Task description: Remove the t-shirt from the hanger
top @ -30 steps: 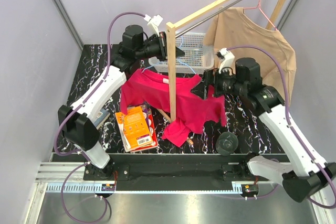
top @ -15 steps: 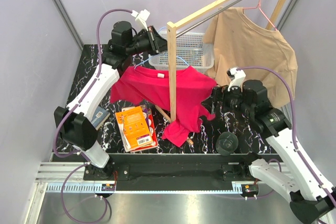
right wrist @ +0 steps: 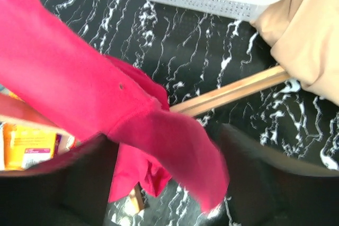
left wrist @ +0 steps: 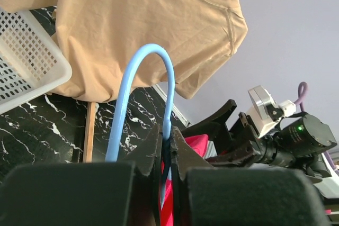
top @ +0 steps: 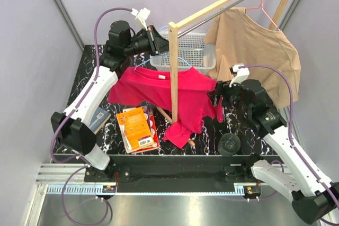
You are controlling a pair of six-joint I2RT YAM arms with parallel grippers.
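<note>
The red t-shirt (top: 153, 91) hangs on a blue hanger (left wrist: 145, 56), partly behind the wooden post (top: 172, 72). Its lower part lies bunched on the black table. My left gripper (top: 153, 38) is shut on the blue hanger's hook (left wrist: 167, 130) and holds it up near the basket. My right gripper (top: 217, 96) is at the shirt's right sleeve. In the right wrist view its fingers stand wide apart, with the red sleeve (right wrist: 175, 146) draped loosely between them (right wrist: 169, 152), not pinched.
A tan t-shirt (top: 254, 41) hangs on a pink hanger from the rail at the back right. A white basket (top: 193, 51) stands behind the post. An orange book (top: 139, 128) and a clear bowl (top: 229, 144) lie near the front edge.
My left gripper has lifted the hanger up and to the back left, spreading the shirt. My right gripper has drawn back from the shirt's shoulder and now sits at the sleeve end.
</note>
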